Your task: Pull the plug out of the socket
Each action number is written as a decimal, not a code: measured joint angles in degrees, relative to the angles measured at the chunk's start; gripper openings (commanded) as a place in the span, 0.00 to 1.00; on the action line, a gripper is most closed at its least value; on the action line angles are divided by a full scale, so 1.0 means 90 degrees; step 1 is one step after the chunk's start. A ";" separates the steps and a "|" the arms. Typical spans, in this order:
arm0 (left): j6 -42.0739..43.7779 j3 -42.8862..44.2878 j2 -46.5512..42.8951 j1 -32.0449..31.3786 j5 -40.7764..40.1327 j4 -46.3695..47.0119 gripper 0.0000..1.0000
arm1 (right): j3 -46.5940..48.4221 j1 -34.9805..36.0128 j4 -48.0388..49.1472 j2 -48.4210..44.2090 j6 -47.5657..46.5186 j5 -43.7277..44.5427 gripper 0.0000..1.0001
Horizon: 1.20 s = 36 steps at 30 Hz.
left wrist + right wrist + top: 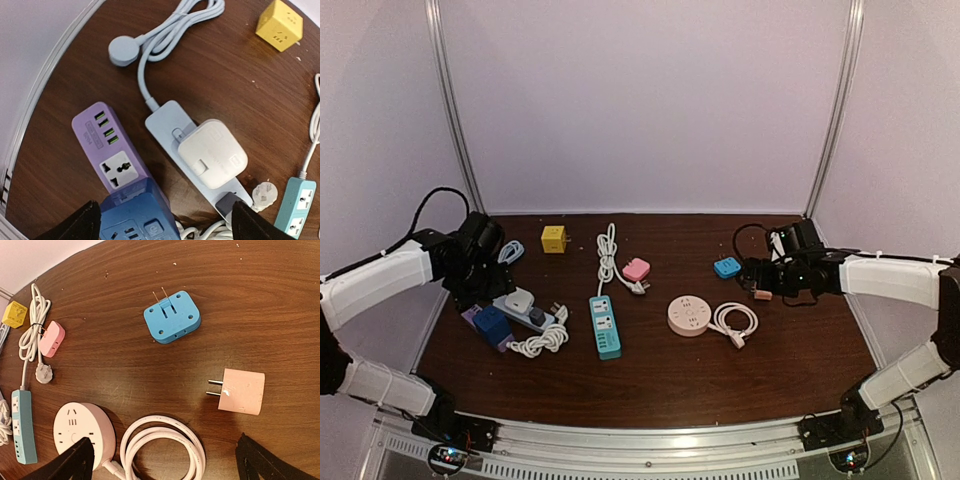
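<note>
A white adapter plug (212, 152) sits plugged into a pale grey power strip (165, 120), with a dark grey plug (227, 202) at the strip's near end. Beside it, a blue cube adapter (137, 215) sits on a purple power strip (102, 142). My left gripper (167, 225) is open and empty, hovering above these with one finger on each side. In the top view it (483, 295) is over the strips (525, 312) at the table's left. My right gripper (165, 460) is open and empty at the right (757, 272), above a loose pink adapter (242, 391).
A blue adapter (172, 316) lies prongs up. A round pink socket (82, 430) with a coiled white cord (150, 420) is at centre right. A teal power strip (604, 326), a pink plug (636, 269) and a yellow cube (554, 239) lie mid-table.
</note>
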 measured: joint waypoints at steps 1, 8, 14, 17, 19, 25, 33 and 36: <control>-0.0185 0.0000 0.0029 -0.0002 -0.0027 -0.0138 0.95 | 0.0066 0.0083 -0.0036 0.0044 -0.0010 0.0075 1.00; -0.1423 -0.0051 0.0350 0.0000 -0.0126 -0.0775 0.98 | 0.0376 0.0525 -0.0160 0.0384 -0.0012 0.0333 1.00; -0.1996 -0.0253 0.0505 0.0000 -0.0097 -0.0852 0.89 | 0.0447 0.0823 -0.0197 0.0556 -0.0012 0.0364 1.00; -0.2195 -0.0461 0.0508 0.0000 -0.0041 -0.0767 0.72 | 0.0447 0.0882 -0.0199 0.0566 -0.0012 0.0379 1.00; -0.2268 -0.0624 0.0508 -0.0002 0.0041 -0.0576 0.61 | 0.0447 0.0908 -0.0199 0.0566 -0.0010 0.0406 1.00; -0.2023 -0.0729 0.0532 -0.0002 0.0187 -0.0165 0.37 | 0.0442 0.0959 -0.0194 0.0563 0.0002 0.0478 1.00; -0.1384 -0.0498 0.0935 -0.0435 0.0039 0.0041 0.31 | 0.0435 0.1098 -0.0177 0.0563 0.0019 0.0542 1.00; -0.1217 -0.0277 0.1239 -0.0833 0.0058 0.0267 0.31 | 0.0435 0.1173 -0.0151 0.0563 0.0036 0.0554 1.00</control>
